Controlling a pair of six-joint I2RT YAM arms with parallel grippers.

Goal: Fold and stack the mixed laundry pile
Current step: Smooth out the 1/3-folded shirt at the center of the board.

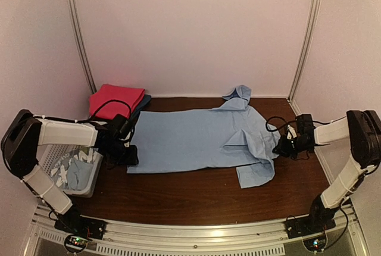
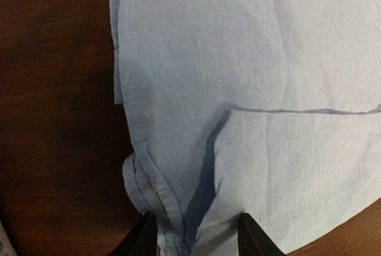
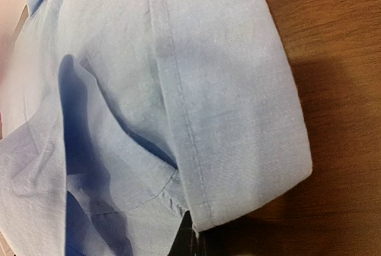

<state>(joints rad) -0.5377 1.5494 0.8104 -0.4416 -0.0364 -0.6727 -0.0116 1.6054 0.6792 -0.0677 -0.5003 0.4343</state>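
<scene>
A large plain light blue shirt (image 1: 196,137) lies spread across the brown table, one sleeve toward the back right. My left gripper (image 1: 128,155) is at the shirt's left hem. In the left wrist view its two fingers (image 2: 193,241) stand apart, with a bunched fold of the hem (image 2: 172,220) between them. My right gripper (image 1: 278,149) is at the shirt's right side by the sleeve. In the right wrist view its dark jaws (image 3: 199,238) are pressed together on the fabric, under the sleeve's seamed edge (image 3: 238,119). Another light blue garment with white print (image 1: 74,171) lies in the basket.
A white perforated basket (image 1: 50,158) stands at the left, beside my left arm. A folded magenta cloth (image 1: 116,101) rests at the back left on something dark blue (image 1: 143,104). Bare brown table (image 1: 196,199) runs along the front. White walls enclose the back and sides.
</scene>
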